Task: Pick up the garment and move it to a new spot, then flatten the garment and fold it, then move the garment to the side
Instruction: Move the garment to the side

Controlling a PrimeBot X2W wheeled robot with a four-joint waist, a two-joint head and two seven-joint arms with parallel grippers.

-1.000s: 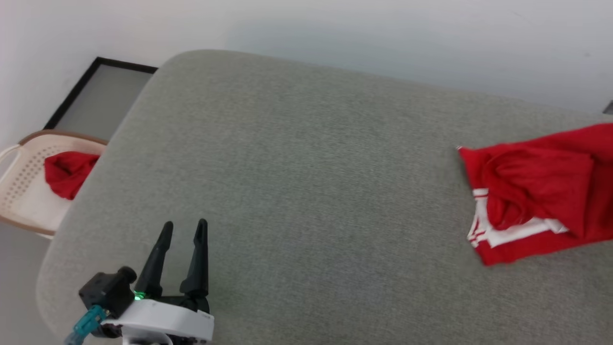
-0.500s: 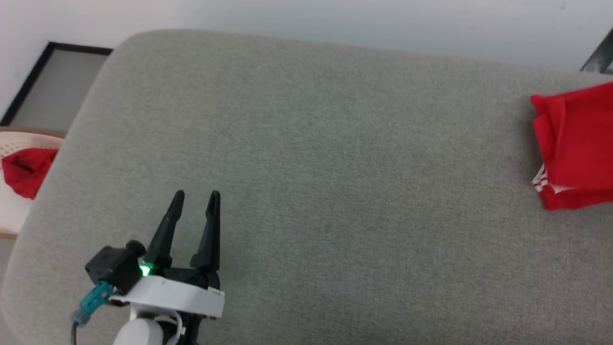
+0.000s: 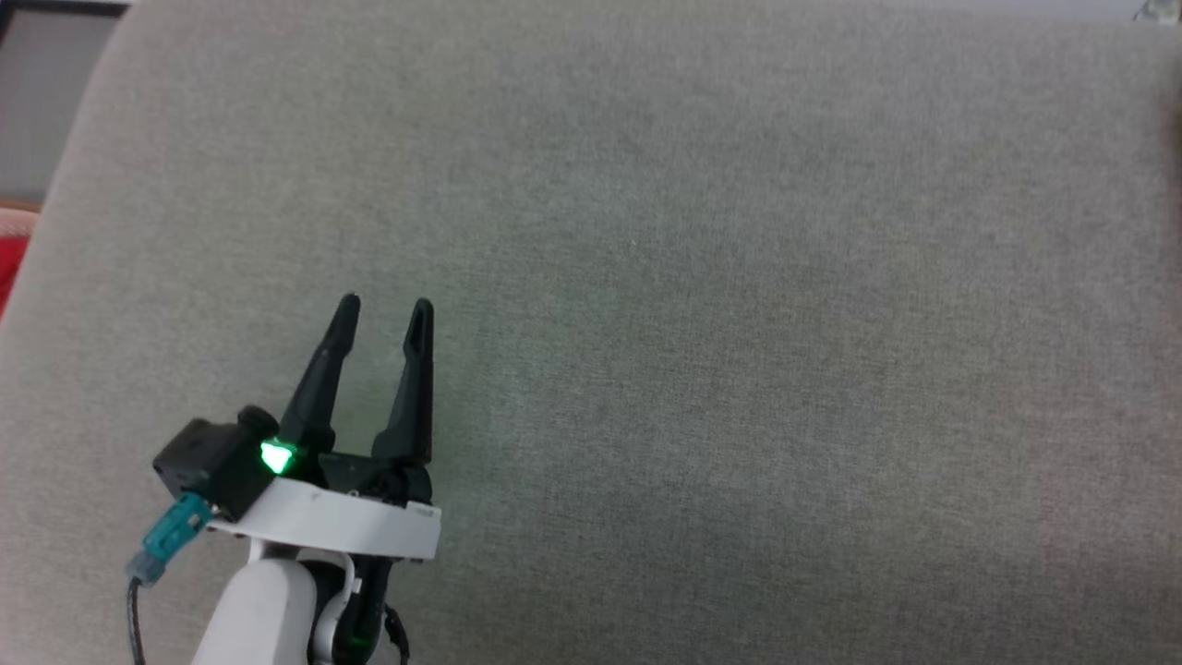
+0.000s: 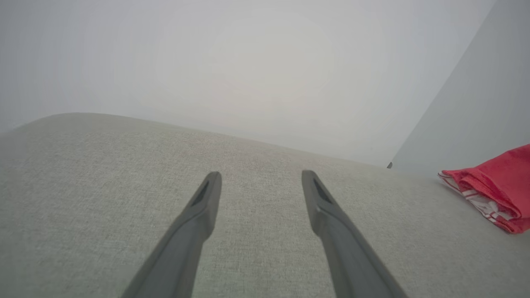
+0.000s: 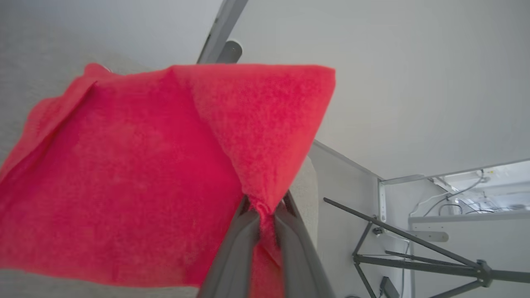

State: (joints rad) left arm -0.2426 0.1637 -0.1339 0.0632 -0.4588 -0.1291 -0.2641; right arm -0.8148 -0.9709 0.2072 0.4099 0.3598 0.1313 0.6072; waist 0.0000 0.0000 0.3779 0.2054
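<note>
Two fingers (image 5: 236, 248) of the right hand (image 5: 265, 207) clamp the garment (image 5: 124, 165); left hand (image 3: 385, 305) spread, empty, over grey cushion (image 3: 739, 277).

Our right gripper (image 5: 265, 210) pinches a fold of the garment (image 5: 124, 174). We see its red cloth fanning out over a grey cushion (image 5: 305, 186).
</note>
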